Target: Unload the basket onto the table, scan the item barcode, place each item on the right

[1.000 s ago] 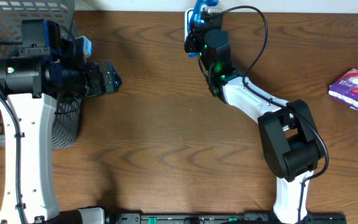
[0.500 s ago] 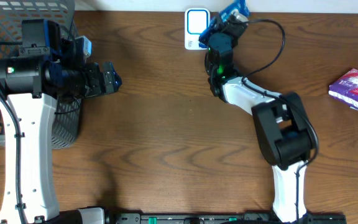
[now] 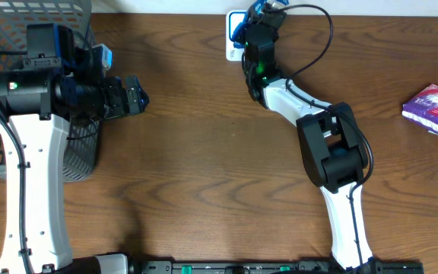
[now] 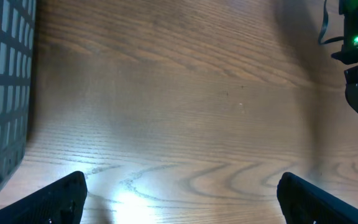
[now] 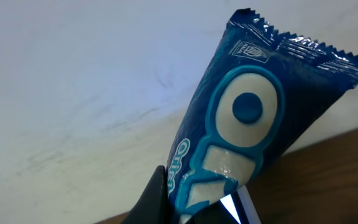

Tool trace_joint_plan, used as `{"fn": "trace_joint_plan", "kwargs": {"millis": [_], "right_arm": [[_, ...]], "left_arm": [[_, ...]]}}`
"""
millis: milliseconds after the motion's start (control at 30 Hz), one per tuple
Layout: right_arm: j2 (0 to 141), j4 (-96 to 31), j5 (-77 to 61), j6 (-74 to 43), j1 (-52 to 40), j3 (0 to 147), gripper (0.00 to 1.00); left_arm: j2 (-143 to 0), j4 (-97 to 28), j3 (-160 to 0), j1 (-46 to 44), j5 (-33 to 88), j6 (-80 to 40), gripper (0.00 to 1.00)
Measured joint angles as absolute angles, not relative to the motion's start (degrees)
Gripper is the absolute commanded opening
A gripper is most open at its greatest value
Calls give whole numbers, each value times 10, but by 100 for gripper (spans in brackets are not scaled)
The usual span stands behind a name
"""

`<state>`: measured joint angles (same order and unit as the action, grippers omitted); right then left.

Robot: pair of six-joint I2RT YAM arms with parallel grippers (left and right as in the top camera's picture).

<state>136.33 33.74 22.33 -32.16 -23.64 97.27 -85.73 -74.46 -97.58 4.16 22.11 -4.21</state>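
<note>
Overhead light is even and soft, with faint shadows on the worktop [image 3: 204,175]. The left wrist view is hazy, with white glare [image 4: 124,198] on the wood near its lower edge.

White lettering on blue wrapper [image 5: 260,112]

Both arms are built from white, rounded links joined by black cylindrical motor housings. On the left arm [image 3: 33,175], a large black housing [image 3: 21,87] is set above a long white link, along which a black cable is run, and blue fittings [image 3: 101,55] are mounted beside it. The left gripper [image 3: 131,95] is black, with dark wedge-shaped fingertips [image 4: 55,199]. On the right arm [image 3: 299,106], a green light [image 3: 258,70] is lit on the dark wrist section, and a thin black cable [image 3: 330,32] is looped beside it.
</note>
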Motion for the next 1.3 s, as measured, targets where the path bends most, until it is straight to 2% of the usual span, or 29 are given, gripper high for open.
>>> {"fn": "trace_joint_plan", "kwargs": {"millis": [867, 1100, 1300], "right_arm": [[1363, 320, 160, -305, -196, 974, 1], [1339, 190, 158, -279, -184, 974, 1], [1246, 81, 159, -274, -125, 974, 1]], "left_arm": [[-857, -745, -976, 42, 221, -42, 98], [-857, -745, -976, 42, 222, -42, 98], [-857, -745, -976, 42, 222, -42, 98]]}}
